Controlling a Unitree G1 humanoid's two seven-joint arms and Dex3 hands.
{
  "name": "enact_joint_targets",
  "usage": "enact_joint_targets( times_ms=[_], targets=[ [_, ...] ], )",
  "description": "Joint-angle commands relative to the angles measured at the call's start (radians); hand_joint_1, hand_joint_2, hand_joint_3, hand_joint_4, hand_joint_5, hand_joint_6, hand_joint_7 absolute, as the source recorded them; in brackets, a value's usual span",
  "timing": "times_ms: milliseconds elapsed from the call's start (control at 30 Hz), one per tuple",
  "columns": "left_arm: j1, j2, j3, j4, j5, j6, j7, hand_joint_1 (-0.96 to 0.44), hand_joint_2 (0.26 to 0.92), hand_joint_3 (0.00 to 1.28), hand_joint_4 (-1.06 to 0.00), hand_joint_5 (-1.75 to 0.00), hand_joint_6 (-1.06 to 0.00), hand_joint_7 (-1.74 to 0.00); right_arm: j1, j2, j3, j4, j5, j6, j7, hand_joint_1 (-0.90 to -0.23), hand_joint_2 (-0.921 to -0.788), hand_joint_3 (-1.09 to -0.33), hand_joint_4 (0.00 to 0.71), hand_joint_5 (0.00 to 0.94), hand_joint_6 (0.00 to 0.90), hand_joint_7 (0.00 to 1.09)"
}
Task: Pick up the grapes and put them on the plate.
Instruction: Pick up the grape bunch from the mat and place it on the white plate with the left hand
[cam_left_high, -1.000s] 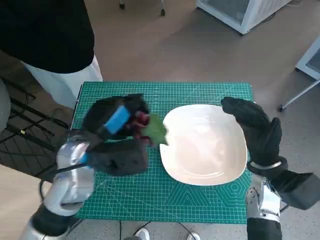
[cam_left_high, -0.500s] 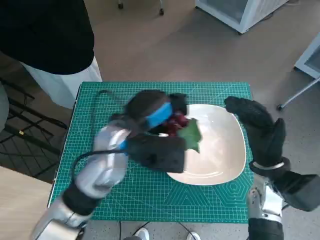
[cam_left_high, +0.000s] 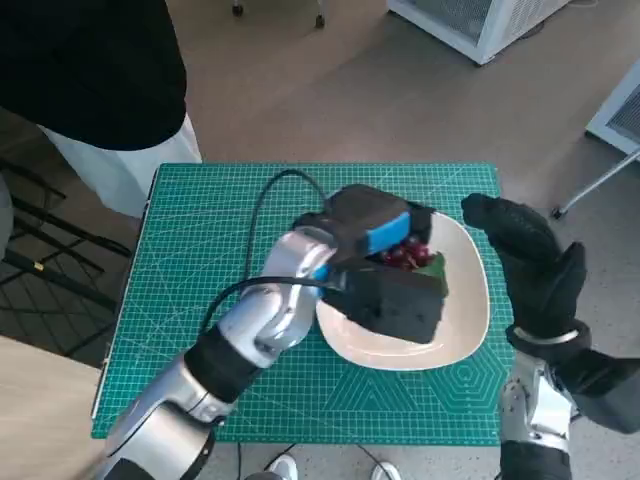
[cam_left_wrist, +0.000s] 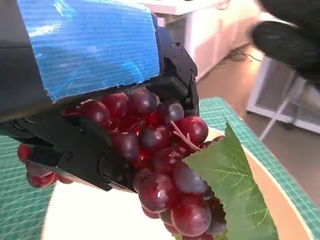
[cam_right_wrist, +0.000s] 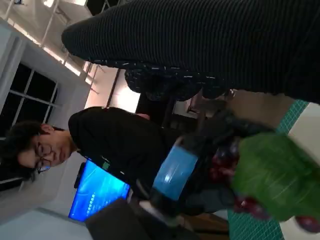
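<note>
Head view, left to right. A person (cam_left_high: 90, 70) in a black top and pale trousers stands at the far left corner of the bench (cam_left_high: 200, 250), which is covered by a green cutting mat. The pale left forearm crosses the mat diagonally from the near left edge, a black cable looping above it. The left hand (cam_left_high: 385, 262), black with blue tape over its back, is positioned over the white plate (cam_left_high: 470, 310) and holds the grapes (cam_left_high: 405, 253); only a few red berries and the edge of a green leaf (cam_left_high: 432, 268) show past the hand in this view. The right hand (cam_left_high: 530, 265), in a black knitted glove, stands just beside the plate's right rim, holding nothing, its fingers extended and not closed on anything.

Left wrist view. The black fingers (cam_left_wrist: 85, 155) are clamped on the bunch: the berries sit directly under the taped back of the hand, pressed between finger parts on both sides, and the lower berries and the leaf hang free below the fingers. The bunch is above the plate's white surface; whether it touches the plate cannot be told.

Right wrist view. The glove lies across the top; the left hand with its blue tape, the berries and the leaf appear blurred beyond it, with the person behind.
</note>
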Motion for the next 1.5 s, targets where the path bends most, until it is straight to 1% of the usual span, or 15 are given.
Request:
enact_joint_targets(
  times_ms=[33, 467, 600, 700, 733, 800, 833, 900, 967, 1000, 1067, 1133, 1267, 1367, 1500],
  targets=[
    [-0.045, -0.026, -0.012, 0.077, 0.001, -0.030, 0.030, 0.00, 0.920, 0.13, -0.57, -1.44, -0.62, -1.02, 0.023, 0.000, -0.008, 0.001, -0.002, -0.003, -0.015, -0.519, -0.921, -0.627, 0.365, 0.001, 0.277, 0.01],
    [-0.066, -0.074, -0.002, 0.198, -0.029, -0.045, 0.049, 0.01, 0.920, 0.22, -0.45, -1.59, -0.57, -1.05, 0.004, -0.003, -0.013, 0.040, -0.017, -0.036, -0.024, -0.518, -0.921, -0.625, 0.362, 0.000, 0.277, 0.00],
    [-0.067, -0.085, 0.015, 0.219, -0.061, -0.049, 0.038, 0.01, 0.919, 0.21, -0.47, -1.58, -0.57, -1.06, 0.000, -0.003, -0.013, 0.042, -0.019, -0.036, -0.026, -0.518, -0.921, -0.625, 0.362, 0.001, 0.280, 0.01],
    [-0.063, -0.087, 0.031, 0.227, -0.097, -0.060, 0.022, 0.02, 0.920, 0.20, -0.49, -1.49, -0.53, -1.11, -0.002, -0.003, -0.012, 0.044, -0.020, -0.036, -0.026, -0.518, -0.921, -0.626, 0.362, 0.001, 0.282, 0.01],
    [-0.062, -0.088, 0.036, 0.230, -0.109, -0.062, 0.015, 0.06, 0.920, 0.20, -0.50, -1.46, -0.51, -1.04, -0.003, -0.003, -0.012, 0.045, -0.020, -0.036, -0.026, -0.517, -0.921, -0.626, 0.362, 0.001, 0.282, 0.01],
    [-0.058, -0.089, 0.045, 0.233, -0.131, -0.062, 0.001, 0.19, 0.920, 0.18, -0.53, -1.40, -0.45, -0.69, -0.006, -0.002, -0.012, 0.048, -0.020, -0.036, -0.025, -0.516, -0.921, -0.627, 0.361, 0.000, 0.282, 0.01],
    [-0.057, -0.088, 0.048, 0.233, -0.140, -0.060, -0.006, 0.23, 0.913, 0.17, -0.53, -1.34, -0.42, -0.50, -0.007, -0.002, -0.012, 0.050, -0.020, -0.036, -0.024, -0.515, -0.921, -0.627, 0.360, 0.000, 0.281, 0.01],
    [-0.054, -0.086, 0.046, 0.232, -0.148, -0.055, -0.016, 0.12, 0.876, 0.12, -0.42, -0.96, -0.34, -0.25, -0.010, -0.002, -0.012, 0.055, -0.019, -0.035, -0.023, -0.513, -0.921, -0.628, 0.360, 0.000, 0.281, 0.01],
    [-0.051, -0.080, 0.040, 0.227, -0.146, -0.052, -0.022, -0.08, 0.831, 0.07, -0.27, -0.49, -0.27, -0.12, -0.013, -0.001, -0.012, 0.059, -0.019, -0.035, -0.022, -0.512, -0.921, -0.629, 0.360, 0.001, 0.281, 0.01],
    [-0.050, -0.076, 0.037, 0.225, -0.144, -0.053, -0.024, -0.18, 0.818, 0.05, -0.20, -0.34, -0.23, -0.08, -0.015, -0.001, -0.012, 0.060, -0.019, -0.035, -0.021, -0.512, -0.921, -0.629, 0.360, 0.001, 0.281, 0.01],
    [-0.050, -0.069, 0.030, 0.223, -0.136, -0.058, -0.025, -0.34, 0.811, 0.03, -0.10, -0.16, -0.19, -0.04, -0.017, -0.001, -0.011, 0.064, -0.019, -0.035, -0.021, -0.511, -0.921, -0.629, 0.361, 0.001, 0.282, 0.01],
    [-0.051, -0.064, 0.024, 0.227, -0.129, -0.067, -0.020, -0.46, 0.826, 0.03, -0.05, -0.07, -0.16, -0.02, -0.020, -0.002, -0.011, 0.067, -0.019, -0.035, -0.020, -0.509, -0.921, -0.629, 0.361, 0.001, 0.283, 0.01],
    [-0.051, -0.050, 0.023, 0.239, -0.126, -0.098, -0.004, -0.59, 0.878, 0.03, -0.01, -0.02, -0.12, 0.00, -0.023, -0.002, -0.011, 0.070, -0.017, -0.031, -0.019, -0.507, -0.921, -0.630, 0.361, 0.001, 0.283, 0.01],
    [-0.045, -0.036, 0.040, 0.246, -0.147, -0.137, 0.000, -0.63, 0.906, 0.04, 0.00, 0.00, -0.10, 0.00, -0.026, -0.002, -0.010, 0.073, -0.015, -0.029, -0.016, -0.505, -0.921, -0.631, 0.361, 0.001, 0.282, 0.01],
    [-0.022, -0.008, 0.095, 0.243, -0.223, -0.202, -0.034, -0.63, 0.918, 0.05, 0.00, 0.00, -0.08, 0.00, -0.027, 0.000, -0.008, 0.069, -0.012, -0.023, -0.015, -0.507, -0.921, -0.633, 0.361, 0.001, 0.282, 0.01]
  ],
)
